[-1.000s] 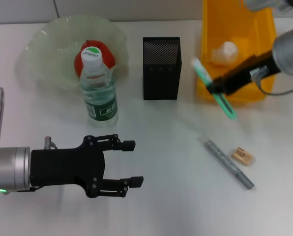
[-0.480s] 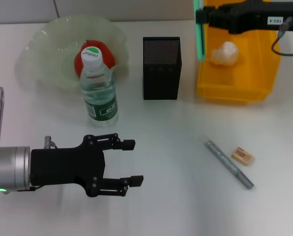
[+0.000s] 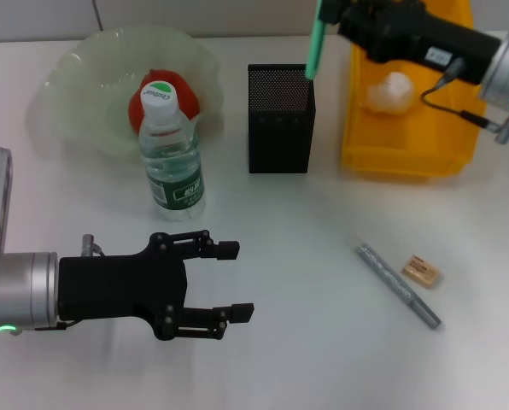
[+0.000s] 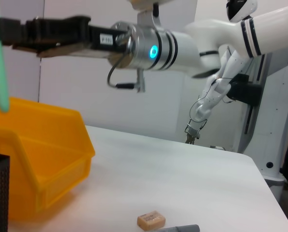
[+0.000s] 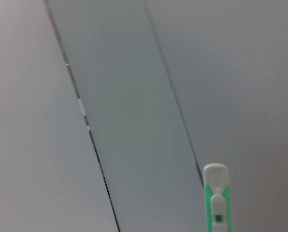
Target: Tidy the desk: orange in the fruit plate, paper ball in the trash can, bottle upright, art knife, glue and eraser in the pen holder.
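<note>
While the white desk [image 3: 306,342] spreads under everything, its largest items sit at the back: a pale green fruit plate [image 3: 84,77] with the orange [image 3: 143,107] in it, and a yellow trash can [image 3: 408,141] holding the paper ball [image 3: 389,92]. Between them stands the black mesh pen holder [image 3: 280,120]. A water bottle [image 3: 171,149] stands upright just in front of the plate. The left gripper [image 3: 229,282] hovers low near the front edge, jaws spread and empty. The right gripper [image 3: 344,21] reaches over the trash can, clamped on the green art knife [image 3: 313,43], which hangs upright with its lower end at the holder's back right corner. The grey glue stick [image 3: 397,284] and the eraser [image 3: 421,271] lie just beside each other.
</note>
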{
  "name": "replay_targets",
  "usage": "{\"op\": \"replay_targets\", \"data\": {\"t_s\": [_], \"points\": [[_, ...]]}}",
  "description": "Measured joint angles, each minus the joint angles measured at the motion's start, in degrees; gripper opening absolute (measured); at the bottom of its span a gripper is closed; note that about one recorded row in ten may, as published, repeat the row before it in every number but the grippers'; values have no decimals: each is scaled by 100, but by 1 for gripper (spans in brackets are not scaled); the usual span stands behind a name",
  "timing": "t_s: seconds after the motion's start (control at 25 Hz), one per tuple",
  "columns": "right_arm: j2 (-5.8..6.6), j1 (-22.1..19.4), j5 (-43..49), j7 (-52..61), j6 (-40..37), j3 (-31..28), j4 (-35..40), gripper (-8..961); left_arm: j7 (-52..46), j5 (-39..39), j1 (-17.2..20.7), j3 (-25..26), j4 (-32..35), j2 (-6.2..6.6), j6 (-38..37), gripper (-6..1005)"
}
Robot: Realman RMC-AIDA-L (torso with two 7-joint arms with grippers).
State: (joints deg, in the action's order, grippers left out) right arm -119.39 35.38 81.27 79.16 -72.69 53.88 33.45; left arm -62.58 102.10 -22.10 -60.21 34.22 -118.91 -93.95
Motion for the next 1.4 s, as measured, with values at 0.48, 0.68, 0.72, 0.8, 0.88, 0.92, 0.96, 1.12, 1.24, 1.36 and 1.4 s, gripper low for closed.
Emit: {"op": "replay_targets", "data": {"t_s": [0.48,0.68,0.72,0.8,0.88,0.92,0.96,1.12,1.24,1.36,1.4], "points": [[-22,432,-277,-1750,489,127,-1065,184,0,-7,1,0,-3,-1,2,800],[-19,451,-249,-1747,603,401,-1034,225,0,-7,-7,0,-3,-1,-9,800],[-20,452,-255,-1747,609,415,-1031,263,0,-7,-7,0,-3,-1,-9,800],[-24,452,-261,-1747,615,414,-1030,339,0,-7,-7,0,-3,-1,-11,800],[-24,452,-266,-1748,616,388,-1029,415,0,-7,-6,0,-3,-1,-20,800],[-24,452,-269,-1749,617,374,-1027,428,0,-7,-5,0,-3,-1,-22,800],[-24,449,-273,-1749,617,364,-1014,442,0,-7,-3,0,-3,-1,-23,800],[-24,375,-373,-1716,555,359,-961,495,0,-6,3,-3,-3,-1,-27,800],[-16,174,-505,-1494,388,385,-771,535,0,-6,5,-8,-3,-1,-31,800],[5,-158,-408,-883,23,419,-205,562,0,-6,5,-9,-3,1,-38,800],[11,-293,-303,-547,-122,419,79,562,0,-6,5,-8,-3,3,-38,800]]}}
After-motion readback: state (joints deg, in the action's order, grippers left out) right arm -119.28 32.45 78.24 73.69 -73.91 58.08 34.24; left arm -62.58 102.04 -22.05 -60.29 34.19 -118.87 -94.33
